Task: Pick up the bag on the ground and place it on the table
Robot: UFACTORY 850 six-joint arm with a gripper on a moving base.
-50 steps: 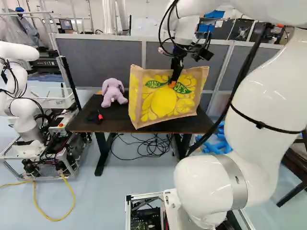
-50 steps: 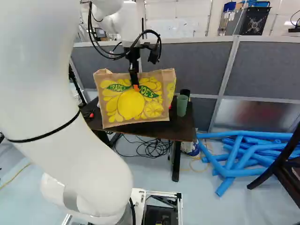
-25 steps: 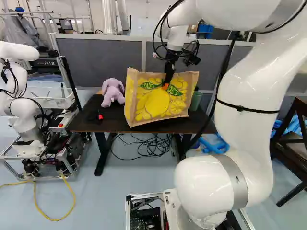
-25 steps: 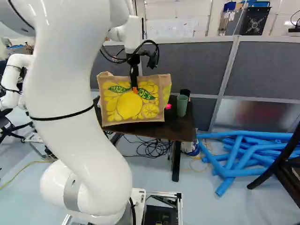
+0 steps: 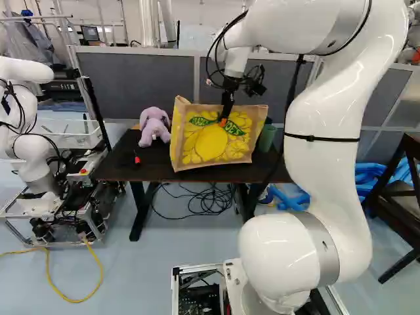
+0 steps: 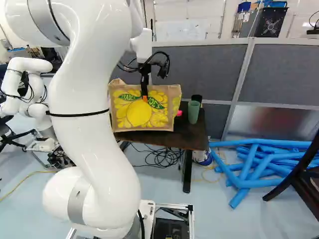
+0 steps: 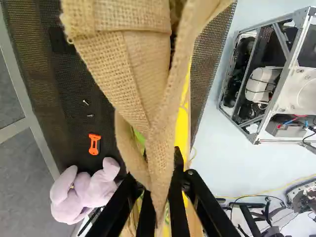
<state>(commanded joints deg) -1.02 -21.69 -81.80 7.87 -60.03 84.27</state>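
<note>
While the black two-fingered gripper point(image 5: 225, 119) is clamping the upper rim of the burlap tote bag point(image 5: 213, 142) between its fingers, the bag is hanging upright directly below it, over the dark table point(image 5: 108, 172); whether its base is touching the tabletop is not clear. Its yellow lemon print is facing the arm's base. To the gripper's left, a purple plush elephant point(image 5: 154, 126) is sitting on the table just beside the bag, and an orange-and-black tool point(image 7: 94, 144) is lying near the toy. To the gripper's right, a green cup point(image 6: 194, 112) is standing near the bag. Well below the gripper, black cables point(image 6: 162, 157) are lying on the floor, and blue tubes point(image 6: 259, 183) are lying farther right. Another robot point(image 5: 29, 144) is standing well to the gripper's left.
</note>
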